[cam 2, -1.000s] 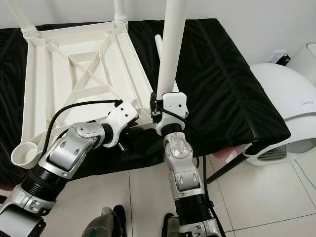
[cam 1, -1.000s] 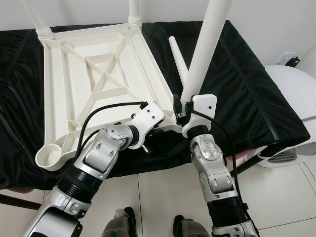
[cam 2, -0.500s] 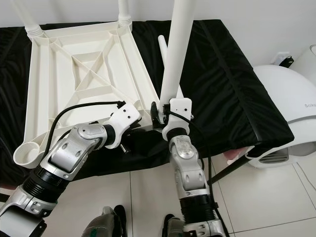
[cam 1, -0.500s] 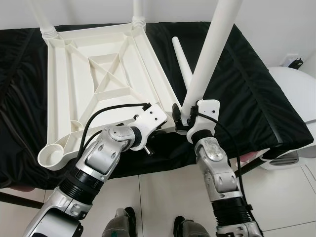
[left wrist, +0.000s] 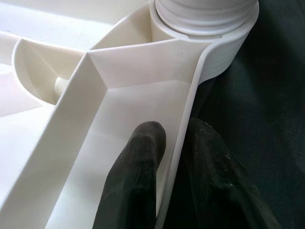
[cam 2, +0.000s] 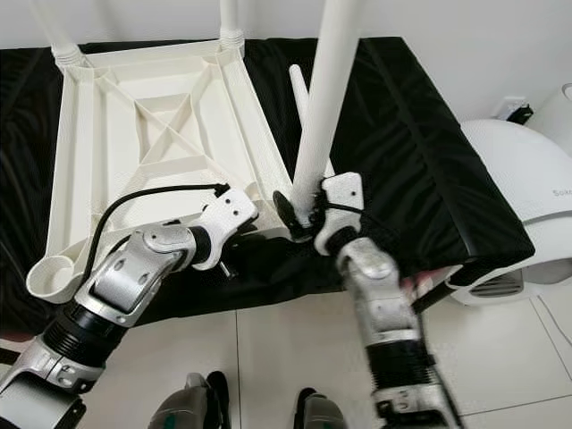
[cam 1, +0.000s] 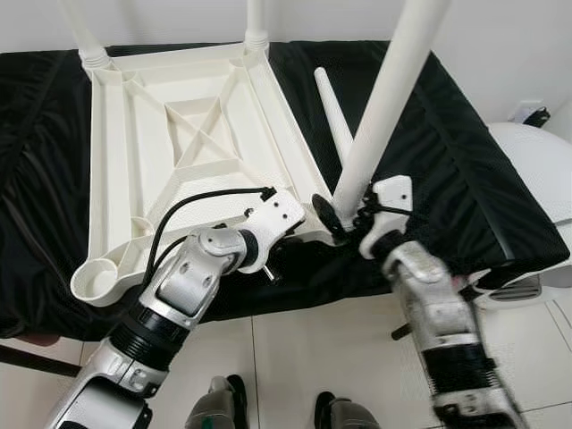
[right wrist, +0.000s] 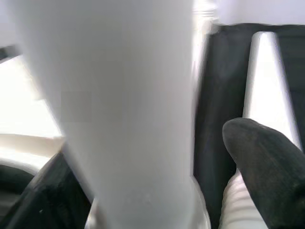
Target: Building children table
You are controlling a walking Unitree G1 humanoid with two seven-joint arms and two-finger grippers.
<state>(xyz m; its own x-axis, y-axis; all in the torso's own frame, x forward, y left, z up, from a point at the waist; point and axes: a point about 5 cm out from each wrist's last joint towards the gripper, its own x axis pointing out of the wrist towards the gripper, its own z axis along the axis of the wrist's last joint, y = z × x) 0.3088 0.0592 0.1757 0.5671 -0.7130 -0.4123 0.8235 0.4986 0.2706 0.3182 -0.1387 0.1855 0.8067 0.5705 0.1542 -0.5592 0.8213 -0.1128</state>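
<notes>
Eye views: partial grey lettering, "Su…", on the white rounded plastic appliance [cam 2: 527, 188] at the right; the rest is cut off. The upturned white plastic ribbed tabletop [cam 1: 179, 152] lies on a black cloth-covered surface [cam 1: 465, 170]. A loose white tapered leg [cam 1: 332, 112] lies on the cloth beside it. The right gripper [cam 1: 344, 219] is at the near corner, around the base of a tall white plastic leg [cam 1: 384, 98] that leans away. The left gripper [cam 1: 290, 234] is at the tabletop's near edge.

Left wrist view: black fingers [left wrist: 138, 176] pinch the thin rim wall, one each side, below a threaded socket [left wrist: 205, 19].

Right wrist view: blurred; the leg sits between the fingers [right wrist: 267, 157]; I cannot tell whether they grip it.
</notes>
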